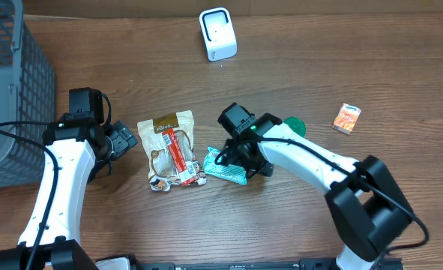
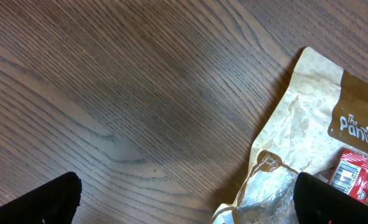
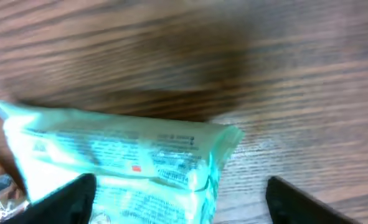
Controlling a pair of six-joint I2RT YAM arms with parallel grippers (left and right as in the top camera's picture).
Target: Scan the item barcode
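Packet axis: the teal packet (image 3: pixel 121 162) is laid flat. Its long side is run across the right-wrist view, with one crimped end turned toward the right-hand finger.
Packet material: glossy printed film in a rectangular shape, sealed at the ends; the print is blurred.
Packet place: mid-table on the wood-grain table (image 1: pixel 296 67), just beside a brown paper pouch (image 1: pixel 169 146).
Right gripper (image 3: pixel 184 202): the jaws are spread wide and held over the packet. One finger is seen across its near edge and the other stands apart from its end. Nothing is clamped.
Left gripper (image 2: pixel 190 199): the jaws are spread wide over bare wood beside the pouch.
Scanner: a white scanner (image 1: pixel 218 34) is stood well apart, at the far side.
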